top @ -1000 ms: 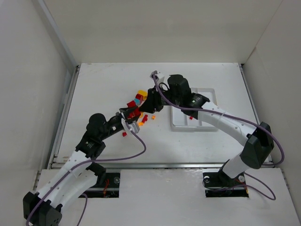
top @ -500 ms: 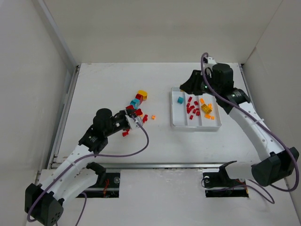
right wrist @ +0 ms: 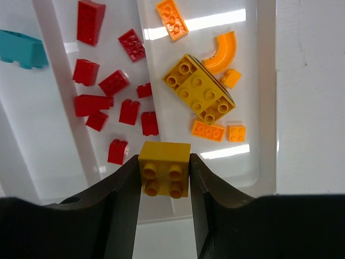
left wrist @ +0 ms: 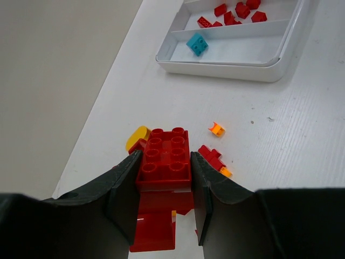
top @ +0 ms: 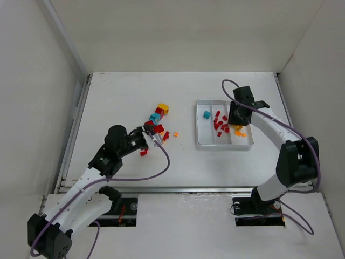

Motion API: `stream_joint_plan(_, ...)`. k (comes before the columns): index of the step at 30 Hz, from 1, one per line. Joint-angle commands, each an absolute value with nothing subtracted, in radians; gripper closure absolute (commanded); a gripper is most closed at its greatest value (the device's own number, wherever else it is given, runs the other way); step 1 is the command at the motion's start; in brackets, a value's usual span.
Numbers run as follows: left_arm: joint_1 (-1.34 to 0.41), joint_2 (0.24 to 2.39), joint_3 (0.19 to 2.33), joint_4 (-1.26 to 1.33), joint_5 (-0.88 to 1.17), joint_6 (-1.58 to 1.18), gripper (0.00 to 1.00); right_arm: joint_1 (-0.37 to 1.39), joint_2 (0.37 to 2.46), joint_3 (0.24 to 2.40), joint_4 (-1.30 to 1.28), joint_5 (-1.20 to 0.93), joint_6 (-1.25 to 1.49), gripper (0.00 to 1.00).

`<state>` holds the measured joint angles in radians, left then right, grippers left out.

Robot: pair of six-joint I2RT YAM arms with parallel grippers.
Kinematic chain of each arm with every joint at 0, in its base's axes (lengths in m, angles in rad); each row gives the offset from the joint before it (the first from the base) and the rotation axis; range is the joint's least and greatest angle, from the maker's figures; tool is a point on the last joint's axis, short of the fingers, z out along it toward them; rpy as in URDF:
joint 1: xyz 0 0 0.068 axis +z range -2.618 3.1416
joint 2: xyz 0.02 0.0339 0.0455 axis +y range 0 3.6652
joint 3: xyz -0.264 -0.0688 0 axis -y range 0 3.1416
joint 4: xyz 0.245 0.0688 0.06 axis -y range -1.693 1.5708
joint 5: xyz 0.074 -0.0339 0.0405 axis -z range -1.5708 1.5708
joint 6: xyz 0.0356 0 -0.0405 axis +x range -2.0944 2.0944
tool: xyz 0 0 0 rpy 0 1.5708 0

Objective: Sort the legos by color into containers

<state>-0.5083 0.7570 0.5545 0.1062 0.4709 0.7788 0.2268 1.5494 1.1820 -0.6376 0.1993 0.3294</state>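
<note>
Two bricks are being held. The left fingers [left wrist: 133, 166] are squeezed tight on a big red brick [left wrist: 164, 156], right by the loose pile of legos [top: 157, 116] on the bench [top: 118, 97]. More red hangs under that brick, and I cannot tell if it is one piece or two. The brick hides most of the pile in the left wrist view. A bit of a yellow one [left wrist: 137, 138], some red ones and an orange one peek out beside it, and a tiny orange bit [left wrist: 216, 128] lies alone farther on. The white tray [left wrist: 226, 71] is cut off at the top there.

The right fingers [right wrist: 131, 175] pinch a small yellow brick [right wrist: 164, 167] over the middle of the tray. It covers the wall under it, so which compartment is below is hard to say. From above, the right wrist hides those fingers and the yellow brick, and some orange ones too.

One teal brick [top: 206, 114] lies in the left compartment; the right wrist view cuts it off at the edge. Red bricks [top: 219, 123] fill the middle compartment. Orange and yellow ones [right wrist: 198, 96] lie in the right compartment.
</note>
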Motion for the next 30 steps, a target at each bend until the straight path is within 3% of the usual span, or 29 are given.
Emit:
stream_joint_plan(1, -0.506, 0.724, 0.589, 0.166, 0.503, 0.758, 1.0, 0.212, 1.58, 1.213, -0.614, 0.259, 0.305, 0.86)
stream_joint_plan(8, -0.506, 0.706, 0.58, 0.166, 0.503, 0.758, 1.0, 0.172, 1.643, 1.25, -0.583, 0.259, 0.273, 0.74)
stream_joint_plan(19, -0.506, 0.696, 0.561, 0.175, 0.503, 0.749, 1.0, 0.172, 1.842, 1.433, -0.557, 0.262, 0.225, 0.72)
stream_joint_plan(23, -0.506, 0.678, 0.561, 0.175, 0.494, 0.749, 1.0, 0.172, 1.922, 1.54, -0.581, 0.262, 0.216, 0.58)
stream_joint_plan(24, -0.506, 0.678, 0.561, 0.175, 0.494, 0.749, 1.0, 0.172, 1.931, 1.551, -0.594, 0.262, 0.206, 0.49)
stream_joint_plan(27, -0.506, 0.669, 0.561, 0.175, 0.494, 0.749, 1.0, 0.172, 1.947, 1.575, -0.615, 0.262, 0.196, 0.35)
stream_joint_plan(30, -0.506, 0.669, 0.552, 0.175, 0.494, 0.749, 1.0, 0.172, 1.947, 1.575, -0.615, 0.25, 0.187, 0.31)
